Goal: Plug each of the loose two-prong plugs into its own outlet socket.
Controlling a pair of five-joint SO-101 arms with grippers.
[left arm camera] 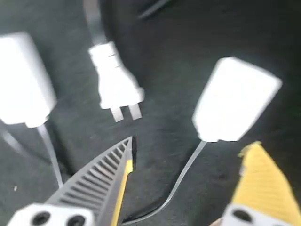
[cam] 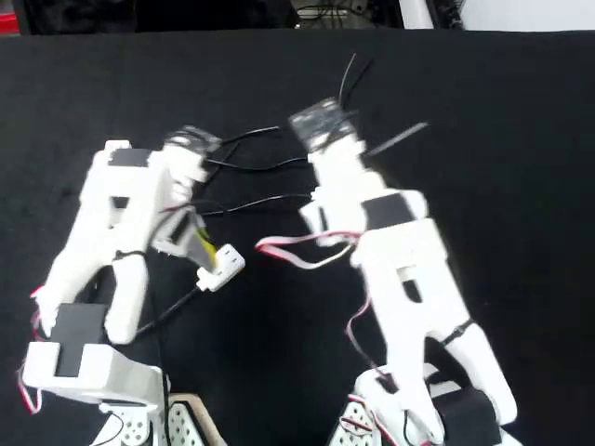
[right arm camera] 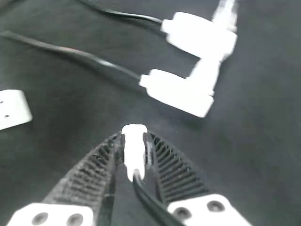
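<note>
— Plug (right arm camera: 134, 157) where?
— Pinched in the right gripper (right arm camera: 134, 139), toward twelve o'clock on the black cloth (cam: 502, 139).
— Left gripper (left arm camera: 190, 143)?
— Jaws wide over a loose plug (left arm camera: 115, 87) beside a socket block (left arm camera: 235, 101). Pale wall (cam: 530, 14) at two o'clock.

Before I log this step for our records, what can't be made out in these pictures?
Right wrist view: the prongs of the plug held in the right gripper, blurred.
Left wrist view: the socket and its slots, blurred.
High view: where the black cables lead, dark on the dark cloth.

No readable text or labels.
</note>
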